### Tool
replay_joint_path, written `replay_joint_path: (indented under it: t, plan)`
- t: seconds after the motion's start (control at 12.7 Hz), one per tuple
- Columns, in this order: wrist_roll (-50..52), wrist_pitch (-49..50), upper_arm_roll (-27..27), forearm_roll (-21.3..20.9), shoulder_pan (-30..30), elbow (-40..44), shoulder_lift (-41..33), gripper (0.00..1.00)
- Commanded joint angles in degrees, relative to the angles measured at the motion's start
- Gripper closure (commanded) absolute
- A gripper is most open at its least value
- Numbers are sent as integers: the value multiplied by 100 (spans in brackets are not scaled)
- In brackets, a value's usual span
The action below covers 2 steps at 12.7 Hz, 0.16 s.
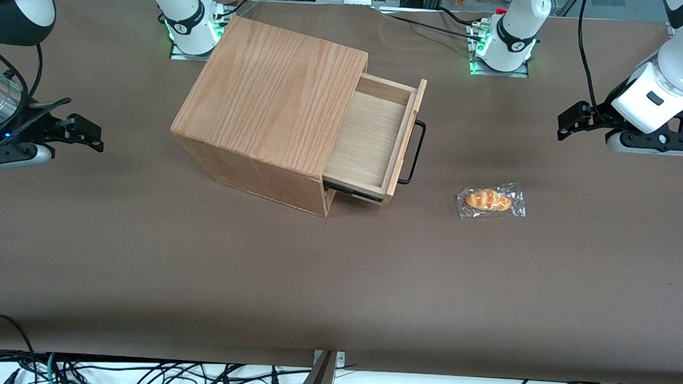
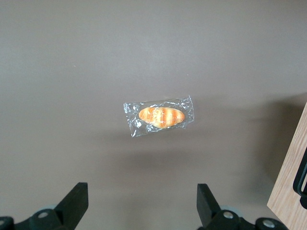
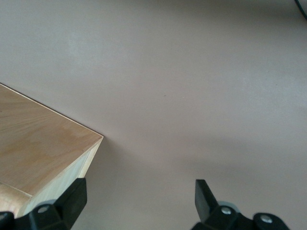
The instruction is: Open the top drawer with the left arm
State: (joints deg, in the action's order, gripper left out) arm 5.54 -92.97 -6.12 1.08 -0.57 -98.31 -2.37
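Note:
The top drawer [image 1: 372,137] stands pulled well out of the oak cabinet [image 1: 276,99], and its pale-wood tray shows nothing inside. Its thin black wire handle [image 1: 414,152] sticks out from the front panel. My left gripper [image 1: 571,123] hangs above the table toward the working arm's end, well apart from the handle. In the left wrist view the gripper [image 2: 141,196] is open with only bare table between its fingers, and an edge of the drawer's front panel [image 2: 290,187] shows beside it.
A small bread roll in a clear wrapper [image 1: 490,200] lies on the brown table in front of the drawer, nearer the front camera than the gripper; the left wrist view shows the roll [image 2: 160,116] too. The arm bases [image 1: 503,41] stand at the table's back edge.

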Motion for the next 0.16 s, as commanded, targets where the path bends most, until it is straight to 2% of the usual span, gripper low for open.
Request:
replay_joint_path:
  t: [0.0, 0.08]
  plan:
    - [34, 121, -47, 138, -75, 40, -53, 0]
    - [34, 130, -47, 138, -75, 40, -62, 0]
